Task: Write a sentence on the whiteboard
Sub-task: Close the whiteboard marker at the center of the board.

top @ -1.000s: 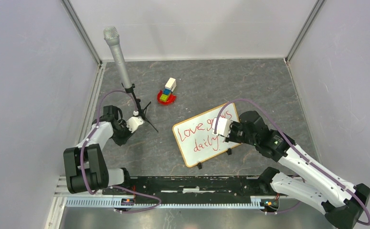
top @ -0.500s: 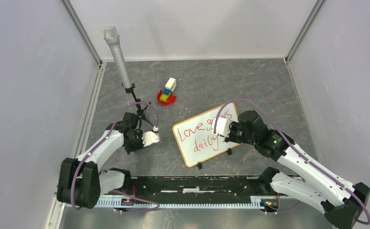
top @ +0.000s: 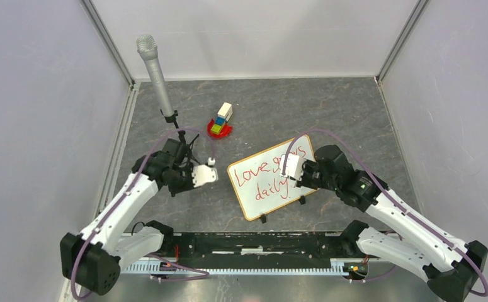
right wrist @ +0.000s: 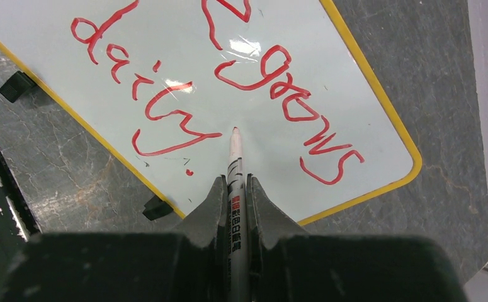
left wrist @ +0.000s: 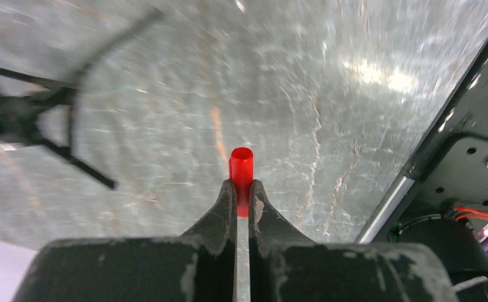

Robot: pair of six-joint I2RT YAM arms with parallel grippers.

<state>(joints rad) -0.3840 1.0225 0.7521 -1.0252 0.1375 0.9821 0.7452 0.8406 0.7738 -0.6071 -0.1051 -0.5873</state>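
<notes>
- The sentence (top: 266, 171) is on the board in red cursive, "Love grows" above and "daily." below, with a small dot after the last word in the right wrist view (right wrist: 165, 107).
- It sits on the whiteboard (top: 267, 202), which lies flat on the worktop (top: 329, 113), turned so its long side climbs toward 2 o'clock. Its two black clip feet are on the near edge.
- From the middle of the worktop the whiteboard is at about 4 o'clock. Up close it shows a thin yellowish frame and glare on its white face (right wrist: 184, 38).
- The right fingers (right wrist: 223, 189) are clamped tight on a marker (right wrist: 235, 167), tip pointing at the board just past the top of the "y". Whether the tip touches the surface I cannot tell.
- From above, the right fingers (top: 293, 167) hang over the board's upper half, between the two lines.
- At 9 o'clock from the board, just off its edge, are the left fingers (top: 203, 175).
- The left fingers (left wrist: 231, 195) are pinched narrow on a red cap (left wrist: 242, 167), open end facing away, over blurred grey stone.
- A black tripod stand (top: 181, 141) rises at 11 o'clock of the left fingers, carrying a grey microphone (top: 155, 72) that leans toward the far left corner.
- A stack of toy blocks (top: 221, 119) on a red base stands at 11 o'clock from the board, well apart from it.
</notes>
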